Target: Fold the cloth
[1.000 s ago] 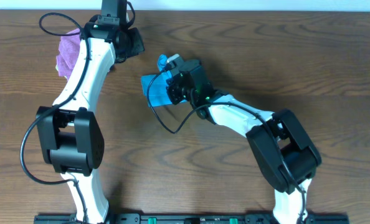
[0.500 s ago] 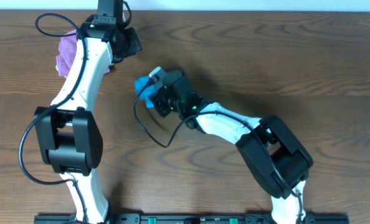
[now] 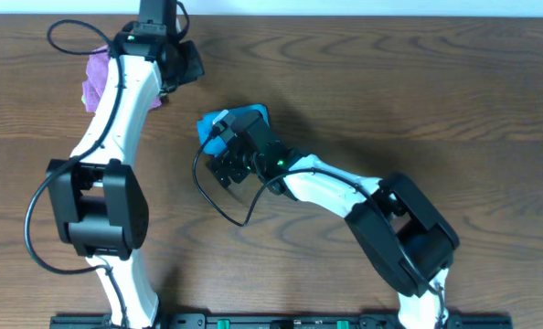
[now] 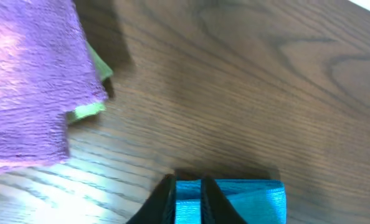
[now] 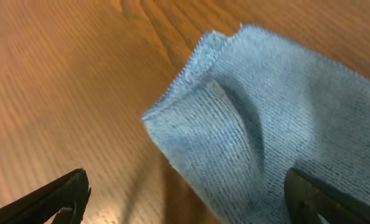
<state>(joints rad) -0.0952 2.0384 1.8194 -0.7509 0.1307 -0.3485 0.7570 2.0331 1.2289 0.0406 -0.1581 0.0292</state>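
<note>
The sky-blue cloth lies folded at the table's middle, and in the right wrist view the cloth shows a folded-over corner. My right gripper hangs over its near-left edge, open wide. One fingertip is above bare wood and the other above the cloth, and the right gripper holds nothing. My left gripper is far off at the back left beside the purple cloth. The left gripper has its fingers a narrow slit apart. A shiny cyan strip shows there, and I cannot tell what it is.
A purple cloth lies at the back left, seen close in the left wrist view as the purple cloth. A light green cloth peeks out from under it. The table's far edge runs just behind the left arm.
My right gripper has gone from shut to wide open and let the blue cloth go after carrying it left. The cloth now lies on the table. My left gripper's fingers have parted slightly.
</note>
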